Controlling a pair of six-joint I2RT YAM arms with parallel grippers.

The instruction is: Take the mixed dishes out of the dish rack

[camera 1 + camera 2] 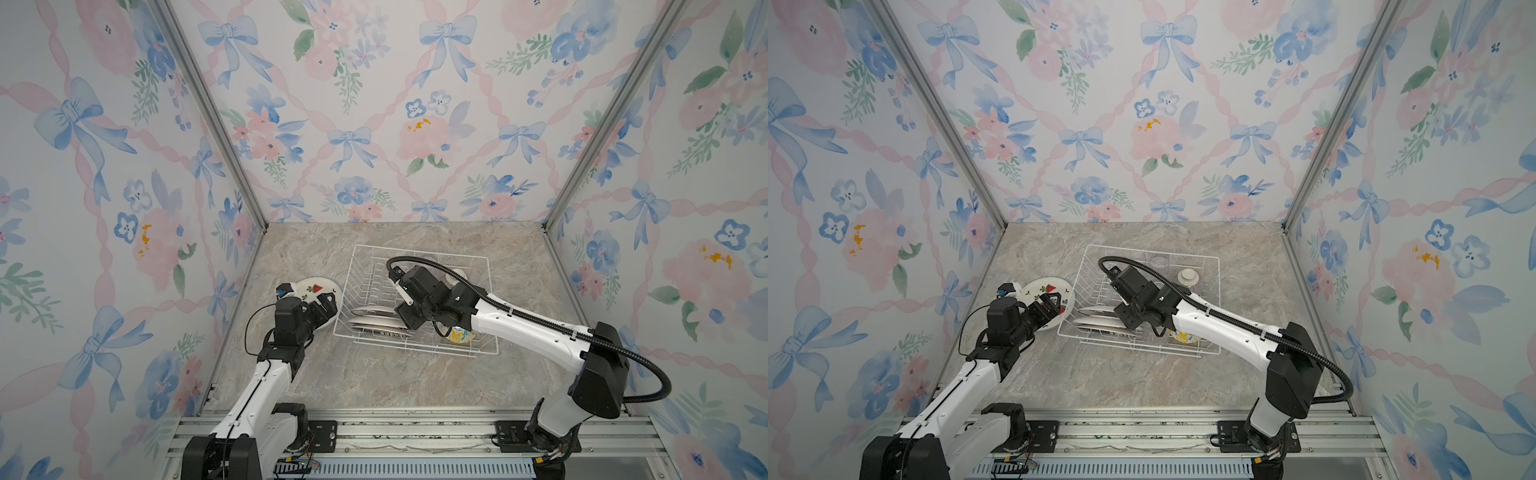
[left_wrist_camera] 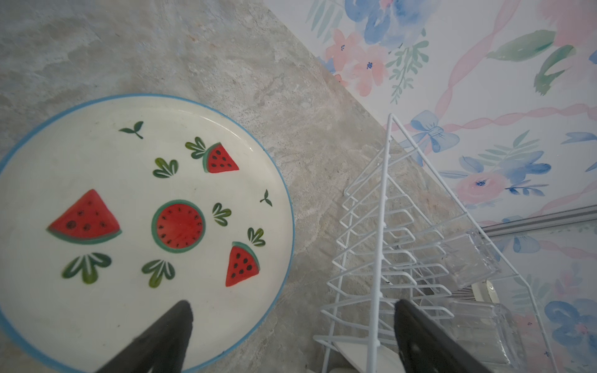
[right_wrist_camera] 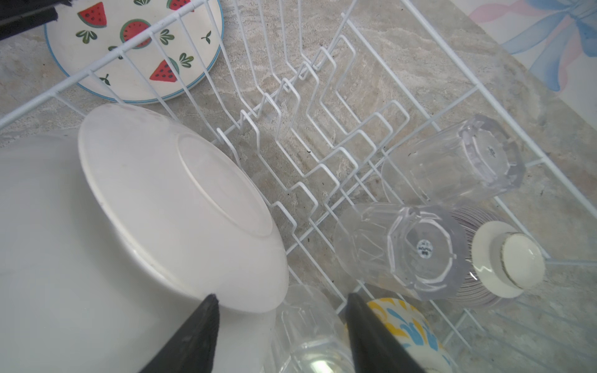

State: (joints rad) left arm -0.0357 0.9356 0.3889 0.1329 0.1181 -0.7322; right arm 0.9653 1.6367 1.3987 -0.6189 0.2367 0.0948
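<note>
Holdings, unloading in progress.

1. Dish rack [image 1: 374, 282]: white wire basket, middle of the desk [image 1: 374, 382], still mostly loaded.
2. Watermelon plate [image 2: 145, 226]: out of the rack, flat and face up on the desk just left of it. My left fingers [image 2: 168, 332] hang over its near edge, spread wide and holding nothing. I judge this one delivered.
3. White plates [image 3: 181, 200]: on edge and leaning in the near-left slots, undersides showing. The ridges prop them, so a rim is the only handy grip.
4. My right fingers [image 3: 193, 336]: inside the rack and spread. The nearest plate's rim and a lying cup sit in the gap, nothing pinched. Probably lining up on that rim.
5. Clear glass cups [image 3: 416, 252]: on their sides, right part of the rack.
6. Purple-striped bowl [image 3: 504, 261]: upside down, far right.
7. Yellow-blue floral bowl [image 3: 407, 326]: near-right corner.
</note>
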